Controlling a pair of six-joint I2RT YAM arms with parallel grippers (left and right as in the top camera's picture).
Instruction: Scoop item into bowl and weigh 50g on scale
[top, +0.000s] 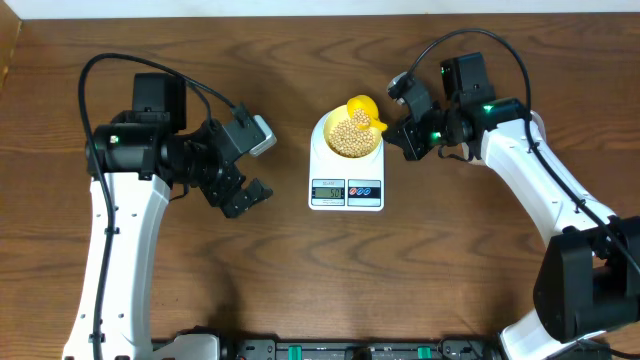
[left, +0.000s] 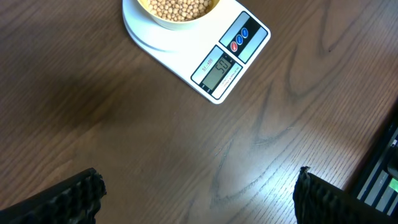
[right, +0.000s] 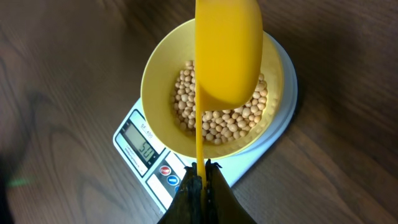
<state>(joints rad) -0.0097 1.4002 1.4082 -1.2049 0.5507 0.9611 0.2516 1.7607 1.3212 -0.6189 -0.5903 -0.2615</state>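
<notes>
The white scale (top: 346, 188) stands at the table's middle with the pale-yellow bowl (top: 330, 143) on its platform. The bowl holds many tan beans (top: 351, 132). My right gripper (top: 408, 133) is shut on the handle of a bright yellow scoop (top: 366, 110), whose cup hangs over the bowl's far side. In the right wrist view the scoop (right: 227, 53) covers part of the beans (right: 219, 122) in the bowl (right: 159, 84), and the scale's display (right: 144, 149) shows. My left gripper (top: 238, 176) is open and empty, left of the scale (left: 224, 65); its view shows the bowl's edge (left: 163, 22).
Dark wood table all round. A black rail with connectors runs along the table's front edge (top: 350, 350). A tub is partly in view under my right arm.
</notes>
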